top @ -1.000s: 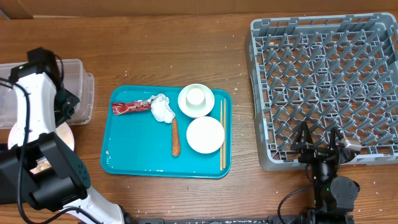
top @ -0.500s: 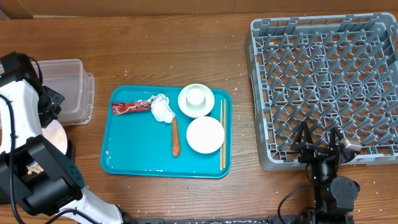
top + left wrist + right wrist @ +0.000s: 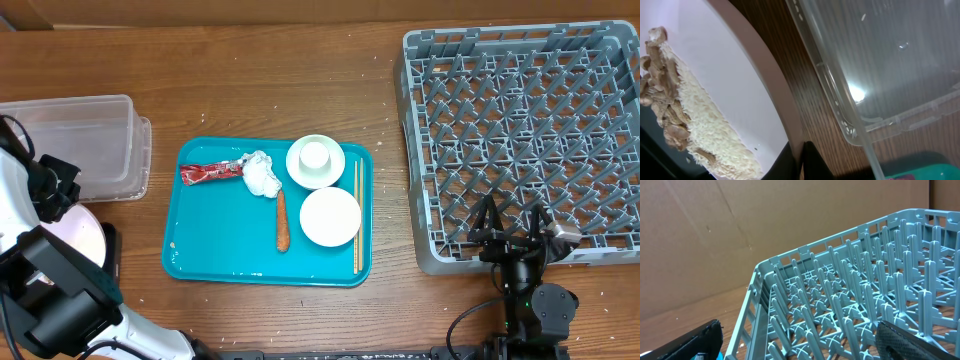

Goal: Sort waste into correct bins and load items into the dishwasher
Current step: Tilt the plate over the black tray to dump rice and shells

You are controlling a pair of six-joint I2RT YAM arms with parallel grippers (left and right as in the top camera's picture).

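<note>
The rack [image 3: 520,130] stands right of the tray [image 3: 200,255] and has nothing in it. The right tool [image 3: 512,228] hovers at the rack's near edge, jaws spread wide and holding nothing. The tub [image 3: 75,140] sits on the counter [image 3: 260,70] left of the tray, toward the back, and looks bare inside.

The plate [image 3: 82,232] lies left of the tray, just in front of the tub and partly under the left arm. In the wrist view the left tool [image 3: 802,162] is clenched on the plate's rim, and the scraps [image 3: 675,120] are heaped at the side of the plate away from the tub.

On the tray's right half are two bowls: the far bowl [image 3: 335,172] with the cup [image 3: 315,154] inside it, and the near bowl [image 3: 330,216] in front. The chopsticks [image 3: 356,215] lie along the tray's right edge. The wrapper [image 3: 208,173] and tissue [image 3: 262,174] sit at the back left, touching, and the stick [image 3: 282,222] lies just left of the near bowl.

The step in hand looks like clearing the plate — scraps off first, then the plate goes to the rack. The next move calls for a firm hold on that thin rim and a slow tilt over a bin, so the scraps slide in and not onto the counter. All other sorting is not yet done.
</note>
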